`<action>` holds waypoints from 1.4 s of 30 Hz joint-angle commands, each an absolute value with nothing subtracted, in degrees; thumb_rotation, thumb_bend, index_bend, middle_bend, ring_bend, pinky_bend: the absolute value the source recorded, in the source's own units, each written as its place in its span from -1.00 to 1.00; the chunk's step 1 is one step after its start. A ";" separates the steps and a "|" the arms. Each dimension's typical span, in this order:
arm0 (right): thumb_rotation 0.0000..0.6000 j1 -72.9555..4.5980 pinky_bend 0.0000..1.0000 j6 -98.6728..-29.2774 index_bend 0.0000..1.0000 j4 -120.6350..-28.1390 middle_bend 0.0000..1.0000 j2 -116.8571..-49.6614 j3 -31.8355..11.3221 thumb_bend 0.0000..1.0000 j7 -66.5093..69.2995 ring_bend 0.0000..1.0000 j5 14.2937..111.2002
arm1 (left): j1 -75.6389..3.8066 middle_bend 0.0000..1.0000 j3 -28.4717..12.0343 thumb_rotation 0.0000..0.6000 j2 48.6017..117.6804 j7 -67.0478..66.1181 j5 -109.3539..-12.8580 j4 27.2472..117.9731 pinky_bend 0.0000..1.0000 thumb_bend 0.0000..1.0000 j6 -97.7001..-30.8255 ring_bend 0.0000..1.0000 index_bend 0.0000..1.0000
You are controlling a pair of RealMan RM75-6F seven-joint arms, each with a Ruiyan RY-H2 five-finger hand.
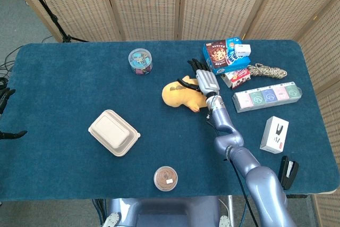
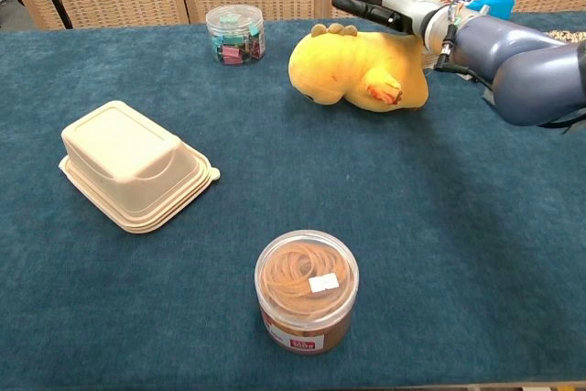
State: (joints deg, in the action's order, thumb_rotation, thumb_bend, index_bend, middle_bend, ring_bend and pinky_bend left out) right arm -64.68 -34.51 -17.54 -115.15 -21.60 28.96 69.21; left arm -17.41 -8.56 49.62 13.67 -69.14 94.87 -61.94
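Right robot hand (image 1: 204,81): spread and holding nothing, fingers apart, poised just above and behind the yellow plush toy; in the chest view (image 2: 396,8) the dark fingertips (image 2: 352,4) reach past the toy's top edge; contact cannot be told.
Left robot hand: partly visible at the left edge of the head view.
Yellow plush toy (image 1: 183,95): lies on its side on the blue table (image 1: 69,94), near the middle, towards the far right.
Clip jar (image 1: 140,60): clear tub of coloured clips, left of the toy, well apart.
Takeaway box (image 1: 113,132): beige, lid closed, near left of centre.
Rubber band jar (image 2: 306,291): clear, red label with white print too small to read.
Cookie box (image 1: 226,56): blue, lettering illegible.
Forearm band (image 2: 528,66): reads "SHENGWEI".
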 commanded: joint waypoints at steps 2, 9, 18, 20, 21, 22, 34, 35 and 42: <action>-1.00 -63.60 -1.00 -34.67 -1.00 -18.16 -1.00 -114.08 -21.97 -1.00 28.95 -1.00 68.53 | -17.32 -1.00 -8.51 1.00 49.62 13.60 -69.26 95.00 -1.00 -1.00 -62.14 -1.00 -1.00; -1.00 -62.66 -1.00 -37.71 -1.00 -21.92 -1.00 -111.94 -21.55 -1.00 27.32 -1.00 69.28 | -17.12 -1.00 -8.44 1.00 49.40 14.24 -69.85 95.06 -1.00 -1.00 -62.40 -1.00 -1.00; -1.00 -57.67 -1.00 -46.20 -1.00 -36.94 -1.00 -104.77 -20.49 -1.00 19.96 -1.00 70.30 | -16.65 -1.00 -8.02 1.00 48.92 16.12 -71.88 94.86 -1.00 -1.00 -63.01 -1.00 -1.00; -1.00 -54.86 -1.00 -49.52 -1.00 -44.17 -1.00 -101.06 -19.88 -1.00 16.33 -1.00 70.50 | -16.35 -1.00 -7.80 1.00 48.71 16.72 -72.71 94.99 -1.00 -1.00 -63.49 -1.00 -1.00; -1.00 -53.72 -1.00 -50.65 -1.00 -47.38 -1.00 -99.45 -19.72 -1.00 14.68 -1.00 70.36 | -16.22 -1.00 -7.68 1.00 48.64 16.91 -73.10 95.03 -1.00 -1.00 -63.70 -1.00 -1.00; -1.00 -52.22 -1.00 -51.99 -1.00 -51.69 -1.00 -97.28 -19.52 -1.00 12.39 -1.00 70.02 | -16.05 -1.00 -7.54 1.00 48.55 17.19 -73.61 95.08 -1.00 -1.00 -63.99 -1.00 -1.00; -0.81 -38.41 -1.00 -65.22 -1.00 -80.07 -1.00 -78.18 -14.01 -1.00 -7.09 -1.00 70.16 | -14.03 -1.00 -5.65 1.00 48.37 16.96 -77.10 96.34 -1.00 -1.00 -67.15 -1.00 -1.00; -0.80 -37.44 -1.00 -66.07 -1.00 -80.88 -1.00 -77.08 -13.49 -1.00 -7.48 -1.00 70.52 | -13.82 -1.00 -5.46 1.00 48.35 16.90 -77.39 96.50 -1.00 -1.00 -67.44 -1.00 -1.00; -0.77 -28.81 -1.00 -73.53 -1.00 -83.93 -1.00 -69.59 -8.13 -1.00 -6.85 -1.00 75.35 | -12.04 -1.00 -4.70 1.00 49.37 14.39 -77.95 96.77 -1.00 -1.00 -70.72 -1.00 -1.00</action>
State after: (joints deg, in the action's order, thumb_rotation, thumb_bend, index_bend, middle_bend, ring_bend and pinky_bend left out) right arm -30.93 -71.82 -82.82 -71.15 -9.88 -6.93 73.92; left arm -12.33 -4.86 49.12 14.75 -77.87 96.79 -70.38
